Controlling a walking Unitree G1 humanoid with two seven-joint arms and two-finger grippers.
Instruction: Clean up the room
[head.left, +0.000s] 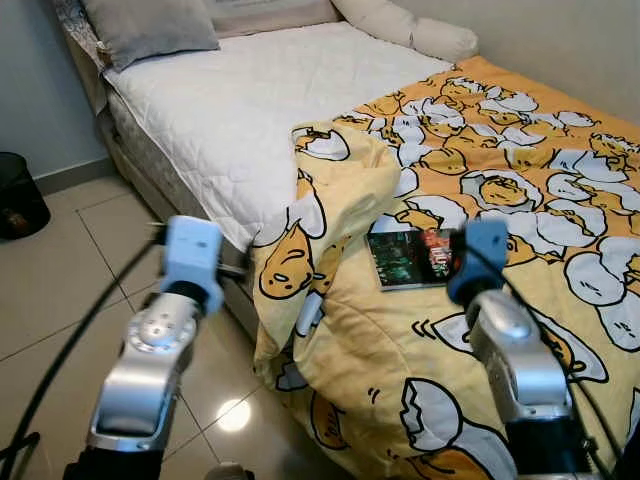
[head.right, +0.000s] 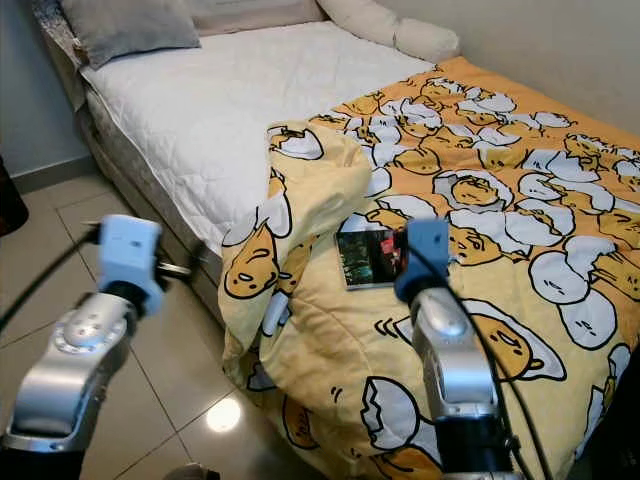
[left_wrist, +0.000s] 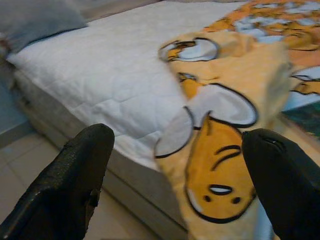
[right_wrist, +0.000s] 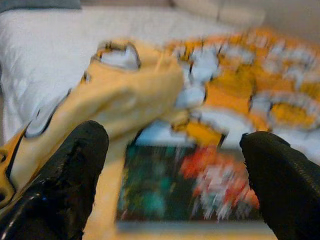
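A dark book with a green and red cover lies flat on the yellow egg-print blanket, near the blanket's folded-back corner. My right gripper is open just short of the book, with nothing between its fingers. My left gripper is open too, held over the floor beside the bed and pointing at the blanket's hanging edge. The right arm's blue wrist housing covers the book's right end in the eye views.
The white mattress is bare on its left half. A grey pillow and cream pillows lie at the head. A black bin stands on the tiled floor to the left. A wall runs along the bed's far side.
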